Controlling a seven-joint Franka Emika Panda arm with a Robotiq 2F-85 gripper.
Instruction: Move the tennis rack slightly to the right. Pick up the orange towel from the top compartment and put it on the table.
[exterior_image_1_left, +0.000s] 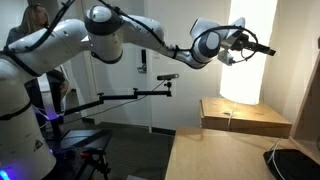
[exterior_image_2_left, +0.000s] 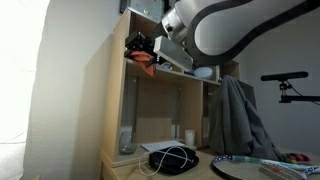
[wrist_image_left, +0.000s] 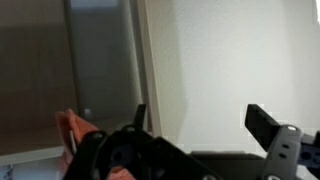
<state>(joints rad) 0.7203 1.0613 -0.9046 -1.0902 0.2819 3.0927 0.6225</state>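
— Closest to our wrist lens sits the gripper (wrist_image_left: 198, 112): dark body along the bottom edge, two fingers (wrist_image_left: 268, 125) standing wide apart with only pale wall between them. We'd call it fully spread and holding nothing.
— And the orange towel (wrist_image_left: 74, 130)?
— Just left of the left finger in that view, a rust strip slanting from upper left down to lower right, its lower end lost behind the black body. In an exterior view the orange towel (exterior_image_2_left: 148, 63) is bunched at the front of the shelf unit's (exterior_image_2_left: 125, 110) top compartment, right under the gripper (exterior_image_2_left: 138, 46). Whether a finger touches it we can't tell; it's small and blurred.
— The tennis rack (exterior_image_2_left: 262, 168)?
— Lying flat at the bottom right, long axis seemingly running across the picture toward the right edge, which cuts it off. Only the head shows, so which way it points we can't tell.
— The table (exterior_image_1_left: 200, 155)?
— Tan, with a wooden box (exterior_image_1_left: 245, 118) at its far end and a black pad (exterior_image_1_left: 300, 165) clipped by the corner; the gripper (exterior_image_1_left: 240, 42) there stands out dark against bright light
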